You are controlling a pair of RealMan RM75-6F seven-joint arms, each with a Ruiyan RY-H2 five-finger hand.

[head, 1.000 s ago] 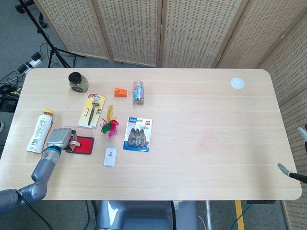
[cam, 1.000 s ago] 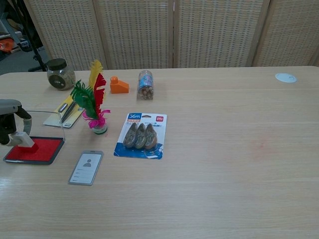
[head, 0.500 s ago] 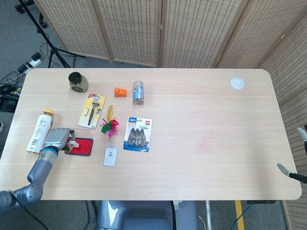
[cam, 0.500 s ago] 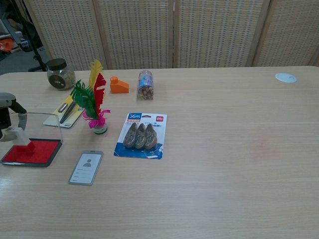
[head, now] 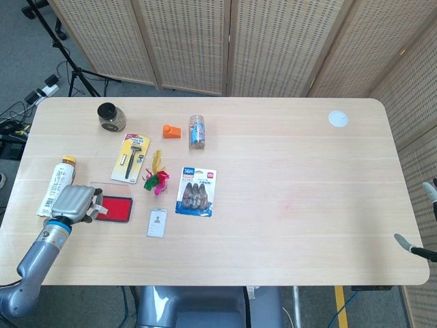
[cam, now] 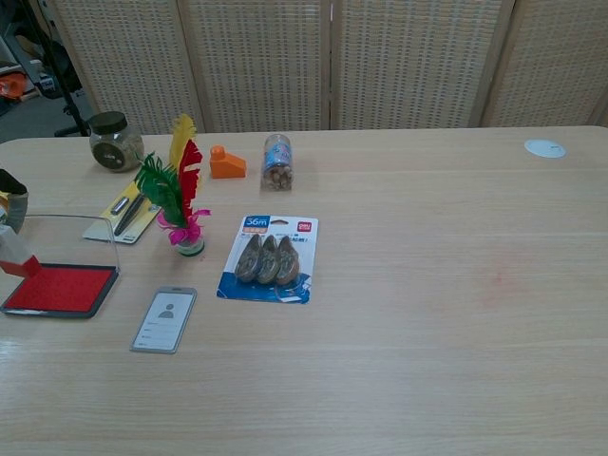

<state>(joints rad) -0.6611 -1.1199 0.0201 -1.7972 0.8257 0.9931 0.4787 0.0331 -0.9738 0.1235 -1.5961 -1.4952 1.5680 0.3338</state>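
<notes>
Looking down from the head view, the left hand (head: 72,202) sits at the near left of the table (head: 293,171), its fingers curled over the left edge of the red ink pad (head: 113,208); whether they actually grip anything cannot be told from here. A white tube (head: 57,186) lies just left of the hand, a razor pack (head: 131,157) beyond it, and an ID card (head: 157,223) right of the pad. Only a sliver of the right hand (head: 414,246) shows at the near right edge, its fingers spread wide.

From the chest view, the pad (cam: 59,288) lies open with its clear lid (cam: 66,239) standing up behind. The left hand (cam: 9,218) is cropped; a small white piece (cam: 16,254) is held above the pad's left end. The pad looks light, flat and rigid, its inked face likely to stain; the rim seems the place to grip, the thin lid being fragile.
</notes>
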